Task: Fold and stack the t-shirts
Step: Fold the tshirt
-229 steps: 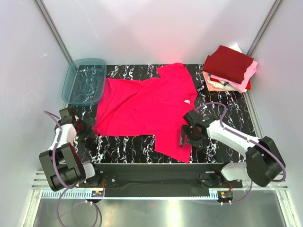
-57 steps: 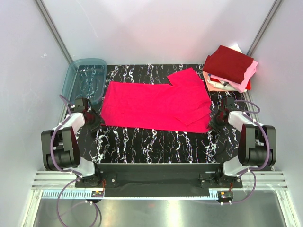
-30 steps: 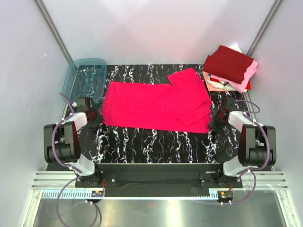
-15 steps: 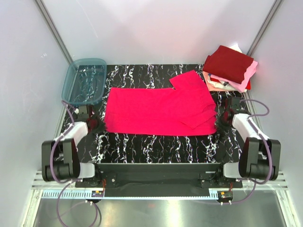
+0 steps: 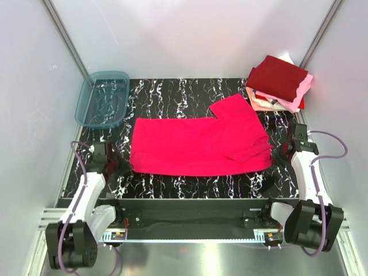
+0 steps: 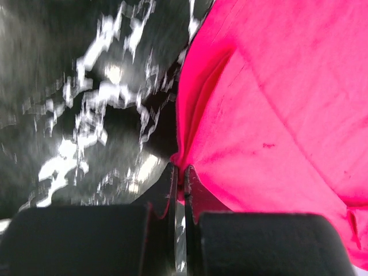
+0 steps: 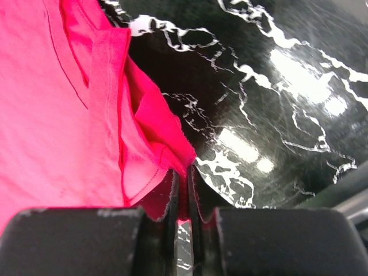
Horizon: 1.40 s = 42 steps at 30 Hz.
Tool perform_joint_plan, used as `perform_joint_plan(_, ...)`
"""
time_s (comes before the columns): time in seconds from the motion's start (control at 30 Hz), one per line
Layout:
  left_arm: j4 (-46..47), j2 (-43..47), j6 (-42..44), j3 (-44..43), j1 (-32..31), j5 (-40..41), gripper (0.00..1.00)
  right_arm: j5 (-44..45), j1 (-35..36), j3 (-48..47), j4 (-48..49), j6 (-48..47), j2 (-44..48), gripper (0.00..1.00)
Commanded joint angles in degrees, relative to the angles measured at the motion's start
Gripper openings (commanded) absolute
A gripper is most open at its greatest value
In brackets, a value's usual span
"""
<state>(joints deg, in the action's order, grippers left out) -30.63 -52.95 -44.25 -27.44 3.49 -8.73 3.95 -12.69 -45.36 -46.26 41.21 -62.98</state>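
Translucent blue tub (image 5: 102, 99) at far-left corner of black marbled table (image 5: 172, 92)

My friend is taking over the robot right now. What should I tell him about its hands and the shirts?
Left gripper: shut on the pinkish-red shirt at its near left corner.
Right gripper: shut on its near right corner.
The shirt lies flat between the arms as a wide band, with one sleeve poking out on the far side.
Done: stack of folded shirts at the far right corner, dark maroon on top.
Left: finish folding the pinkish-red shirt and add it to the stack.
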Motion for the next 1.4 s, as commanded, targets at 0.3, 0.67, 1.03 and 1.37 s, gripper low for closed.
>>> perform_joint_plan(0.3,-15.76,14.8,-4.71,-6.29,-1.73,1.87,0.71,7.9,-3.22,-0.51,-7.0,7.4,13.49,1.0)
perform_joint_plan(0.67,-14.3,11.2,12.16,-17.84,-1.64,3.9,0.99,-20.56,-0.25,-17.36,11.28,-9.28,-4.57,0.91)
perform_joint_plan(1.03,-11.2,6.46,19.02,-19.05,-1.64,-1.2,0.99,-9.14,14.25,-61.98,1.8,-15.81,-45.86,0.85)
perform_joint_plan(1.37,-8.3,5.75,20.52,-18.26,-0.24,-0.94,0.99,-0.44,20.42,-104.55,-10.95,-21.52,-79.82,0.84)
